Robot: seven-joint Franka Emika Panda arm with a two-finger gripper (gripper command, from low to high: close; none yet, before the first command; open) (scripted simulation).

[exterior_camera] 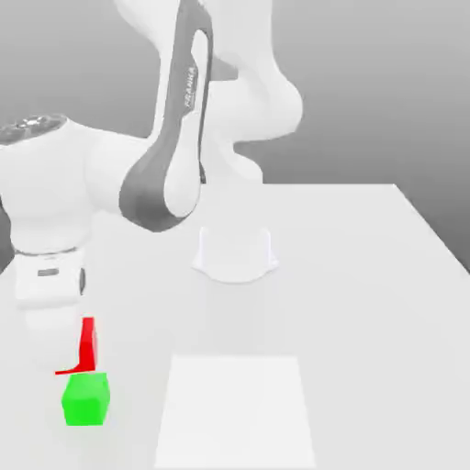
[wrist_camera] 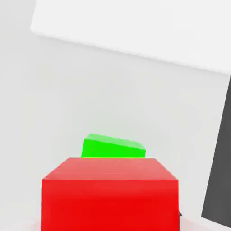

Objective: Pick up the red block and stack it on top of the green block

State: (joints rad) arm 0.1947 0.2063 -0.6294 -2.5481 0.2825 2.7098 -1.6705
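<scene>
Red is the colour that stands out first: the red block hangs under the white hand of the arm, at the exterior view's left, and the hand covers a part of it. The gripper is closed on this cube, with the fingers drawn in as far as they go around it, so the block is carried and does not lie on the table. In the hand view the red block is very near to the camera, and one sees its top face and one big side face.

The green block rests on the white table directly under the red one. In the exterior view the lower edge of the red cube comes down to the top of the green cube; whether the two touch or a thin gap stays between them, I cannot tell. In the hand view the green block shows just behind the upper edge of the red one, turned a little against it.

On the table, toward the exterior view's right of the cubes, lies a brighter white rectangle. Farther back stands the round white base of the robot, well apart from both blocks.
</scene>
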